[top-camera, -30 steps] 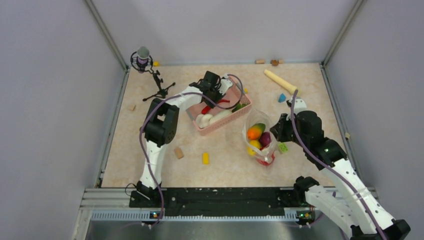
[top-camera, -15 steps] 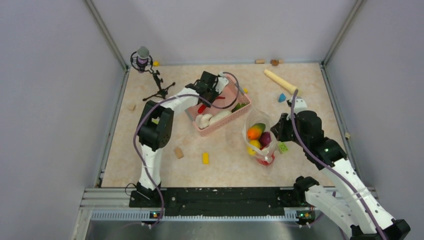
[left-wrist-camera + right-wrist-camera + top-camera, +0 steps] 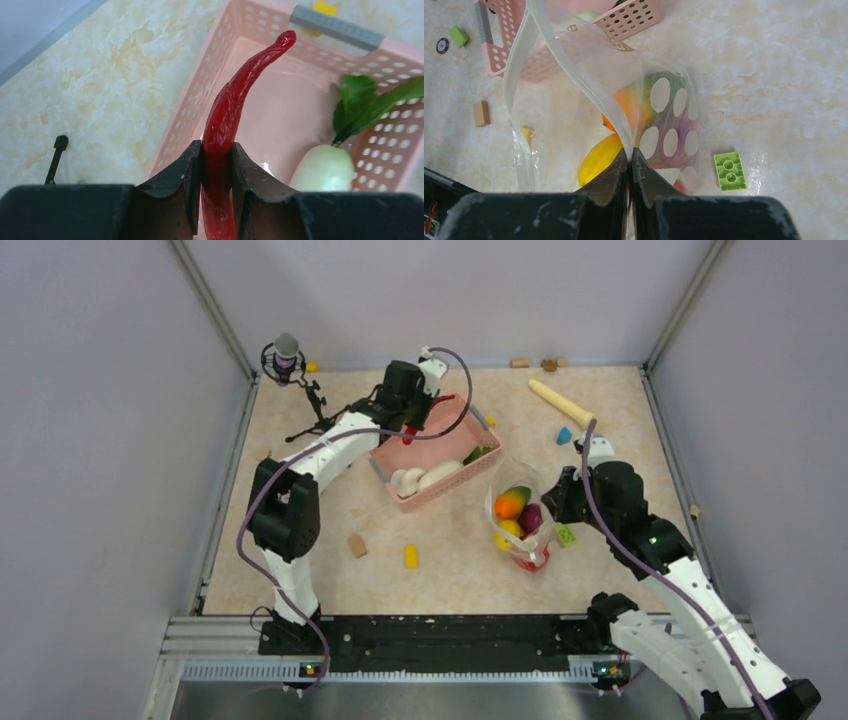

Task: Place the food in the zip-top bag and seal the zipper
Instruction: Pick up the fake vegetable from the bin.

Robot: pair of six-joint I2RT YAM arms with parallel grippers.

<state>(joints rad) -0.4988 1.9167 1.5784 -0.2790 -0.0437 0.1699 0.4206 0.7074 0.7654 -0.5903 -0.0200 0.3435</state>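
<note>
My left gripper (image 3: 216, 150) is shut on a red chili (image 3: 235, 105), held above the pink basket (image 3: 210, 65); in the top view that gripper (image 3: 408, 425) hangs over the basket's far left corner. A white radish with green leaves (image 3: 325, 167) lies in the basket. My right gripper (image 3: 630, 160) is shut on the rim of the zip-top bag (image 3: 674, 120), holding its mouth open. Inside the bag (image 3: 518, 512) are an orange-green mango (image 3: 511, 502), a yellow mango (image 3: 599, 160), a purple onion (image 3: 531, 516) and something red at the bottom.
The pink basket (image 3: 470, 475) holds white pieces (image 3: 420, 478). A green block (image 3: 729, 171) lies right of the bag. A tan block (image 3: 357, 545) and yellow block (image 3: 410, 556) sit near the front. A microphone stand (image 3: 288, 360) and wooden stick (image 3: 560, 402) stand at the back.
My left gripper has lifted the red chili out of the basket. The right arm and bag stay still.
</note>
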